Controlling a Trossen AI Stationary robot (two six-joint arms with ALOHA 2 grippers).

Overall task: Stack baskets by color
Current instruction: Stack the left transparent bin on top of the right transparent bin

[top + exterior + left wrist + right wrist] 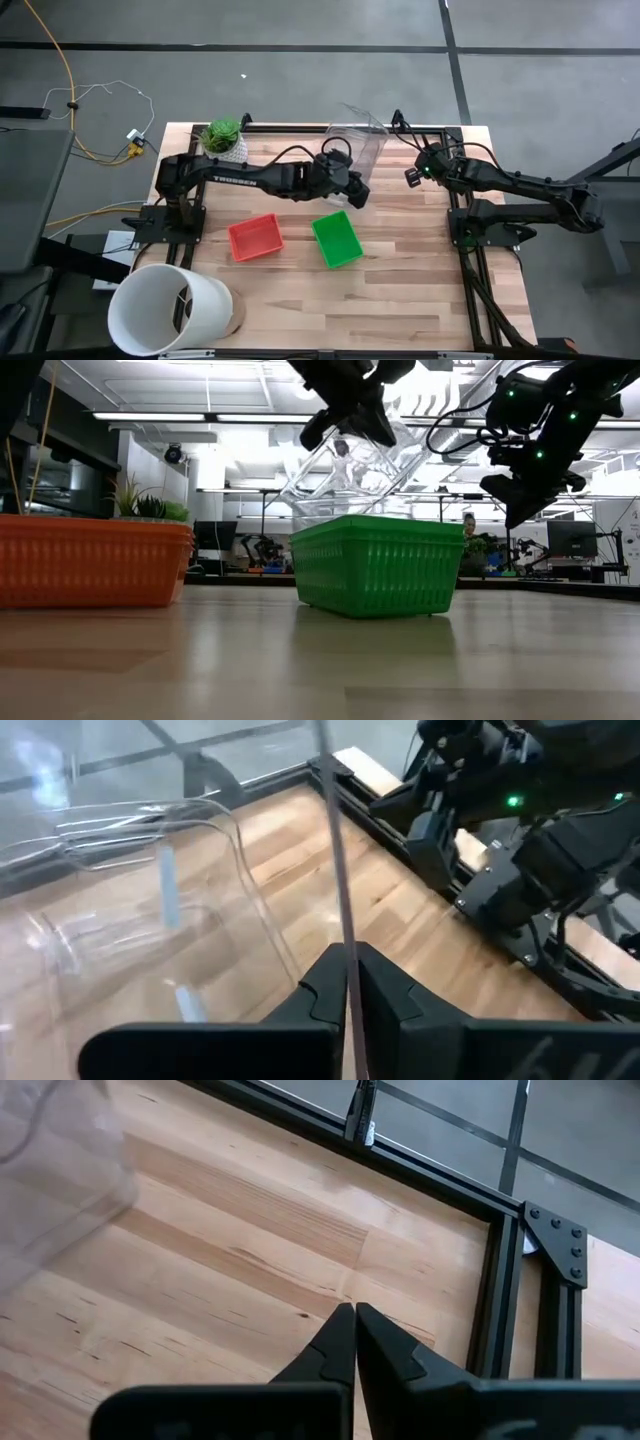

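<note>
A clear tub (357,140) hangs tilted above the table's far middle, with my left gripper (350,180) shut on it; in the low view the clear tub (350,470) shows above the green basket (375,565). The red basket (255,238) and the green basket (336,240) rest side by side on their bottoms at the table's middle. My right gripper (412,178) hovers shut over bare wood near the far right corner, with nothing between its fingers (354,1312). My left gripper pinches one thin clear wall (343,910) of the tub between its two fingers, one finger on each face of it. The fingers slant down toward the table's right. The tub hangs tilted, clear of the table.
A big white bucket (170,310) lies at the near left corner, and a small plant in a white pot (224,136) stands at the far left. A black frame rail (500,1280) borders the far and right edges. Bare wood lies near the front edge.
</note>
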